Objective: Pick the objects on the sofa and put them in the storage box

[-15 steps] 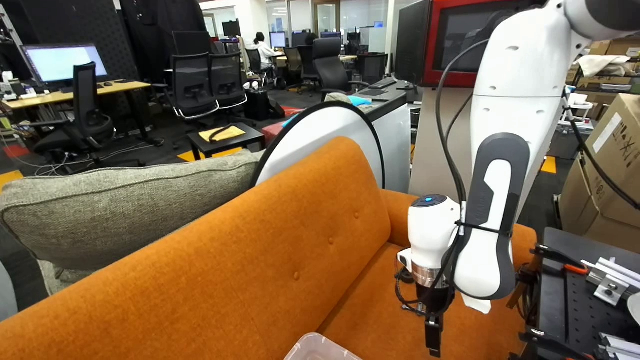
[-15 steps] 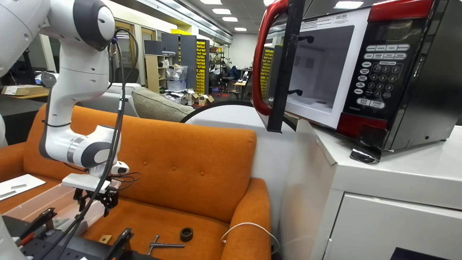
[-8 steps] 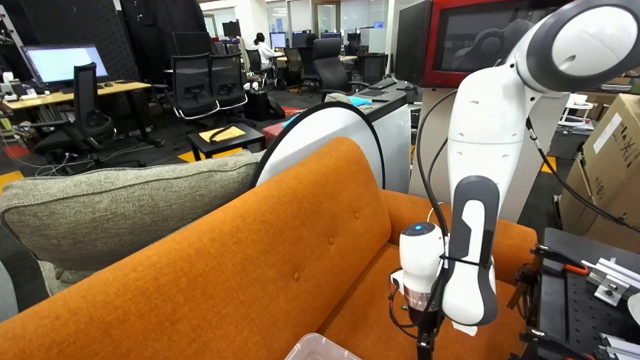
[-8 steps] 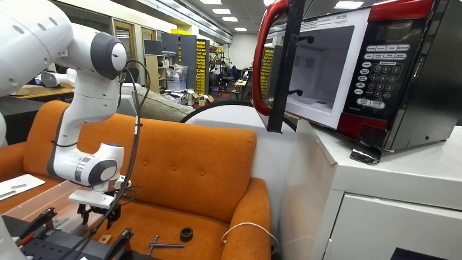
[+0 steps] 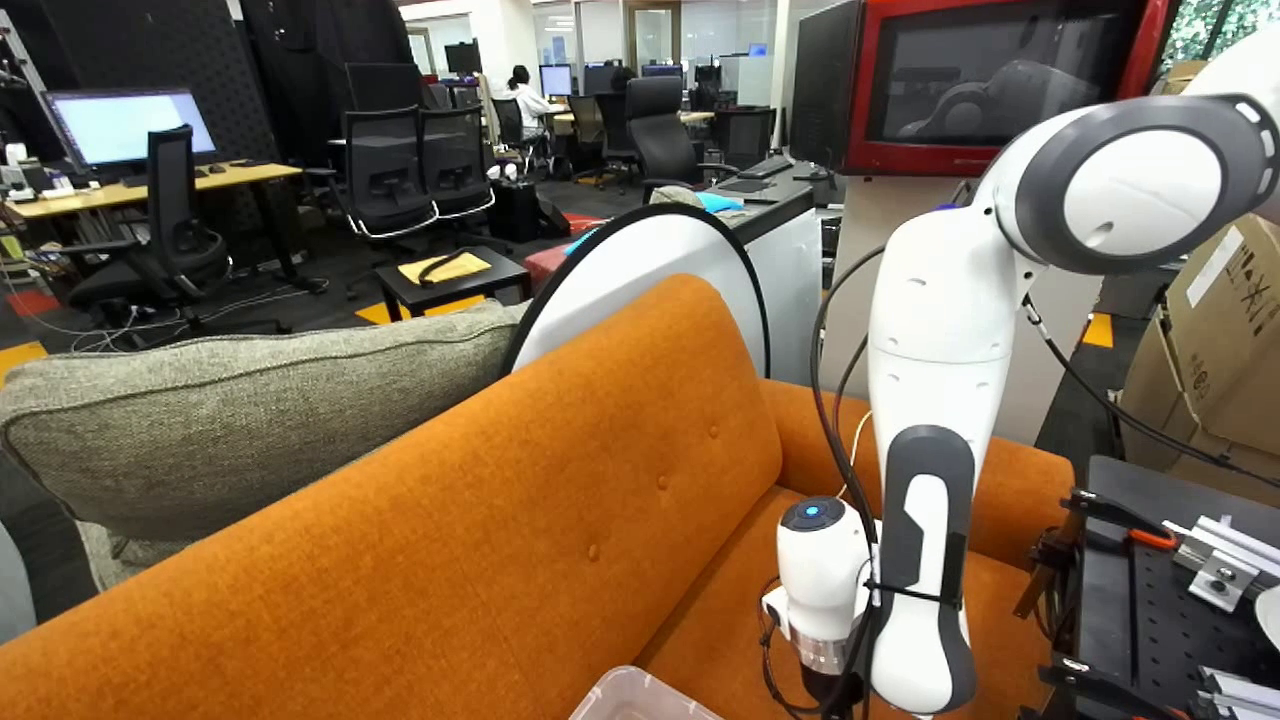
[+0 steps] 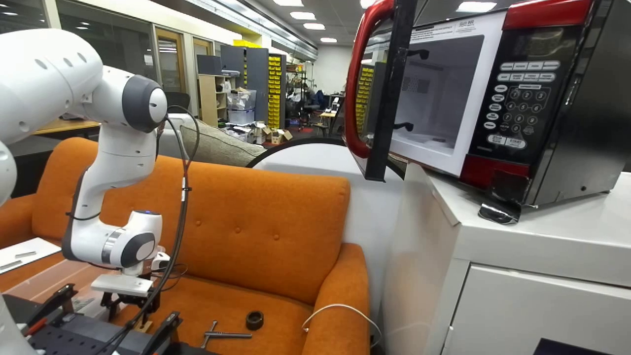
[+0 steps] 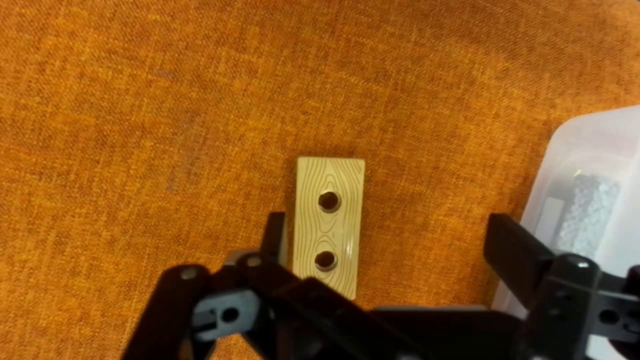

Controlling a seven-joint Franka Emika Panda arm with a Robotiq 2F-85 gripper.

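While its two fingers [image 7: 517,255] stand wide apart, the gripper [image 7: 386,235] hangs above the seat of the orange sofa [image 7: 200,100]; in the wrist view the wood-grain block [image 7: 327,227] shows between them, nearer the finger at picture left. They do not touch.

In the way: black cables [image 6: 181,217], number unclear, crossing in front of the gripper in an exterior view. Black clamps [image 6: 167,328], two, at the edge of a dark perforated bench [image 5: 1165,600], masking parts of the seat and box. Robot arm [image 5: 925,390], one, before the seat in an exterior view, where the fingertips fall below the frame.

Surroundings: white cord [image 6: 340,304], one, looped over an armrest. White sheet [image 6: 42,246], one, beside the box, bearing two grey strips. Grey-green cushion [image 5: 250,430], one, behind the backrest in both exterior views. White disc [image 5: 660,270], one, black-rimmed, upright behind the sofa. Microwave [image 6: 512,108], one, red and black, door swung out, on a white cabinet [image 6: 532,291].

Objects on the sofa, three counted: wood-grain block, one, two holes, lower end partly hidden by a finger. T-shaped metal piece [image 6: 229,335], one, flat on the seat. Black round piece [image 6: 255,320], one, near the T-shaped metal piece.

Storage box [image 7: 575,131]: one, translucent, near the gripper; greyish contents, kind unclear.
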